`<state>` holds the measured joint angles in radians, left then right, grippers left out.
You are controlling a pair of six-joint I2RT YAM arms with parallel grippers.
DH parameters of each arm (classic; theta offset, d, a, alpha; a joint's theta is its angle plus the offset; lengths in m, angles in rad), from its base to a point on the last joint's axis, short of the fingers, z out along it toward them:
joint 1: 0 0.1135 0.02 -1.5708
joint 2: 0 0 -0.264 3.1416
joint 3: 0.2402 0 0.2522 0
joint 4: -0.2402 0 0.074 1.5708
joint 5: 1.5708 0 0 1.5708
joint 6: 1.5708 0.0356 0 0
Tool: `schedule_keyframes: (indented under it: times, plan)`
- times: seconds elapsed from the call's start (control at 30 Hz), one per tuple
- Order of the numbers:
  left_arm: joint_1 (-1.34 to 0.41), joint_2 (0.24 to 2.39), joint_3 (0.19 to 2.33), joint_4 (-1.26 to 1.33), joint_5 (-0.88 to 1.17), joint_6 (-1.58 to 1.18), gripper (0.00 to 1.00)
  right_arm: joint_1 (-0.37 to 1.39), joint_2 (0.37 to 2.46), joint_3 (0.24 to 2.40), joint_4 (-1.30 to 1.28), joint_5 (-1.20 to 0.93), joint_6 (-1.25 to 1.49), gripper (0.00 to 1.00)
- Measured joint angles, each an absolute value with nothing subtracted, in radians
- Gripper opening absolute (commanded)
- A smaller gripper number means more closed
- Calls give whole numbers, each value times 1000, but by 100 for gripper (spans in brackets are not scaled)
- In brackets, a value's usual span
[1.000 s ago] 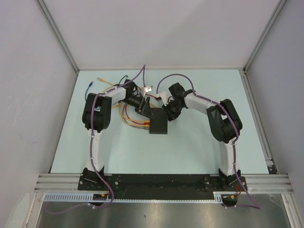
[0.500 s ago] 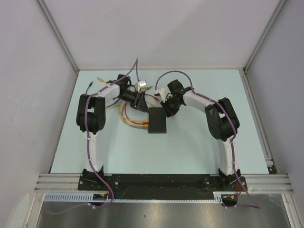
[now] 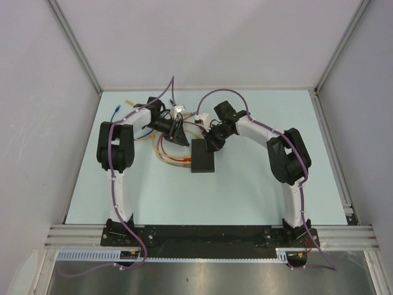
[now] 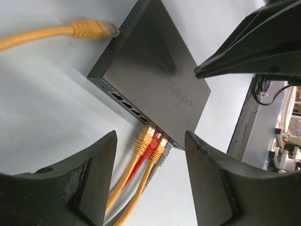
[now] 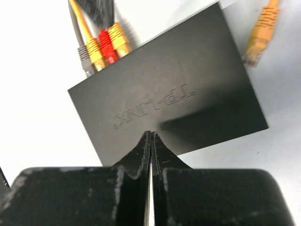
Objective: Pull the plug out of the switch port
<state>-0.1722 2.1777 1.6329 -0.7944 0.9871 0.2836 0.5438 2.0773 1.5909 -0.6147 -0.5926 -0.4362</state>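
The switch point(image 3: 202, 156) is a flat black box in the middle of the table, with its ports facing the far left. In the left wrist view, two yellow plugs point(image 4: 144, 140), a red plug point(image 4: 153, 142) and a grey one sit side by side in the ports of the switch point(image 4: 155, 70). My left gripper point(image 4: 150, 143) is open, with its fingers on either side of those plugs and not touching them. My right gripper point(image 5: 151, 135) is shut and empty, its tips just above the top of the switch point(image 5: 188, 84).
A loose yellow plug point(image 4: 91, 29) lies beside the switch's far corner. Yellow and red cables point(image 3: 164, 153) loop to the left of the switch. A blue-tipped cable point(image 3: 116, 109) and another yellow one point(image 3: 130, 102) lie at the far left. Walls enclose the table.
My left gripper has drawn back toward the far left, away from the switch's port edge. My right gripper has risen a little.
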Motion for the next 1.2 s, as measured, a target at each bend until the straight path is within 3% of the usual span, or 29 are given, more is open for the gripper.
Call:
schedule_keyframes:
  times: [0.53,1.2]
  plan:
    - [-192,2305,1644,-905,1044,372,42,548,2164,1650,-587,-639,-430,0]
    - [-215,2403,1741,-1040,1116,474,30,548,2166,1650,-578,-643,-419,0]
